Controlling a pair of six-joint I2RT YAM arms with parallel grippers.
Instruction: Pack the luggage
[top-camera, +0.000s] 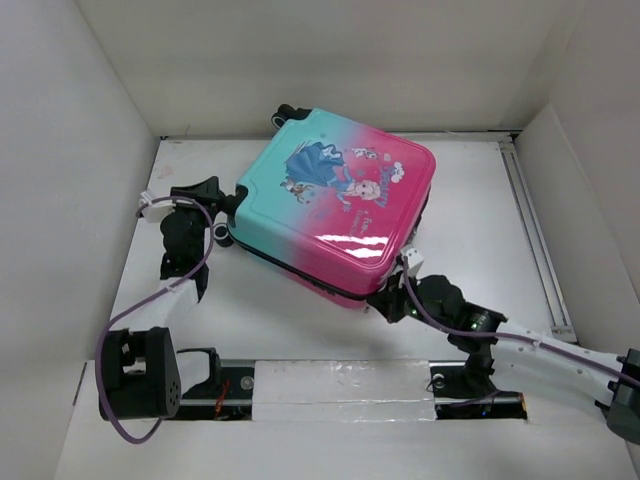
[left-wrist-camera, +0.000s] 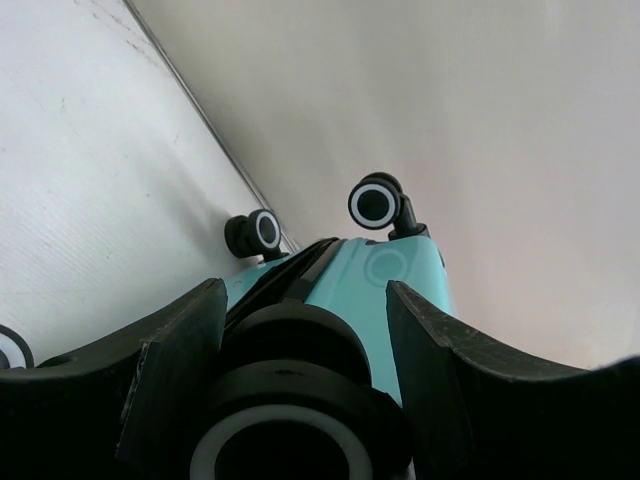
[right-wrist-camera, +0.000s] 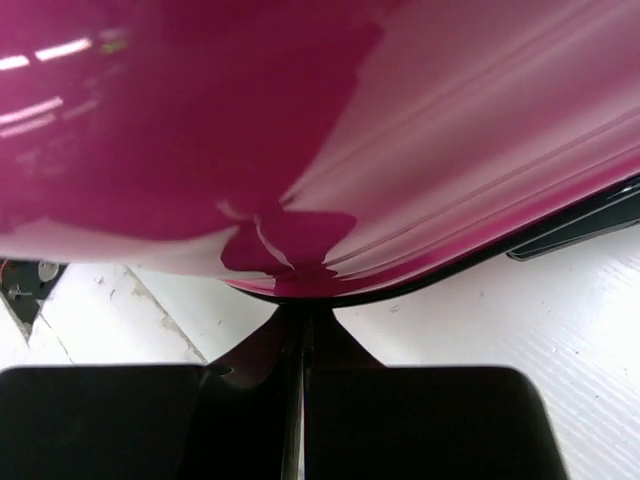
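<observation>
The luggage (top-camera: 335, 205) lies flat and closed on the white table, teal at its wheel end and pink at the near right, princess picture facing up. My left gripper (top-camera: 227, 213) is at its left teal corner; in the left wrist view the fingers (left-wrist-camera: 175, 370) sit close on both sides of a black-and-white wheel (left-wrist-camera: 290, 400). My right gripper (top-camera: 386, 300) is shut at the near pink corner. In the right wrist view its closed tips (right-wrist-camera: 300, 312) touch the black trim under the pink shell (right-wrist-camera: 300, 130). What lies between the tips is hidden.
White walls close in the table on the left, back and right. A metal rail (top-camera: 535, 240) runs along the right side. A taped strip (top-camera: 340, 385) spans the near edge between the arm bases. Two more wheels (left-wrist-camera: 375, 203) (left-wrist-camera: 262, 230) stick out towards the back wall.
</observation>
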